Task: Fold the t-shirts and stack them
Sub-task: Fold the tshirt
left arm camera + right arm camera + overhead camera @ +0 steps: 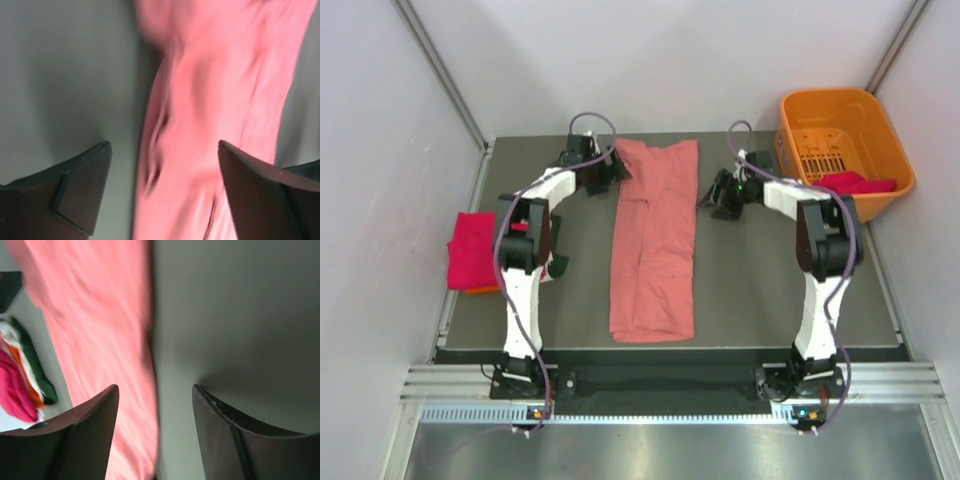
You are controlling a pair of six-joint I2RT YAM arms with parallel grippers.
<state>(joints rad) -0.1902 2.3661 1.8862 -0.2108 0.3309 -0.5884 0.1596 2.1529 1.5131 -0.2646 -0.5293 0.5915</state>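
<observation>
Across the middle of the overhead frame, the dark table (750,290) is carrying a salmon-pink shirt (655,240), which is lying as a long narrow strip. Its long axis is running from the top of the frame down toward the arm bases, with the sides already turned in.

At the upper right, the orange basket (893,148) is holding a red shirt (855,184). At the left edge of the frame, a stack of folded shirts (472,252) is sitting, magenta on top with orange showing beneath.

Both arms are reaching toward the strip's upper end. The left gripper (605,168) is hovering at the upper left corner of the cloth. Its wrist view is showing the jaws spread wide with nothing between them and pink cloth under the right-hand finger. The right gripper (723,198) is hanging just beside the strip's right edge, over bare table. Its jaws are also standing apart and empty, with the pink edge lying off to the left in its own view.

The next fold probably means halving the strip across its length, so each arm is likely taking the corner on its own side. The left is looking nearer to its corner.
</observation>
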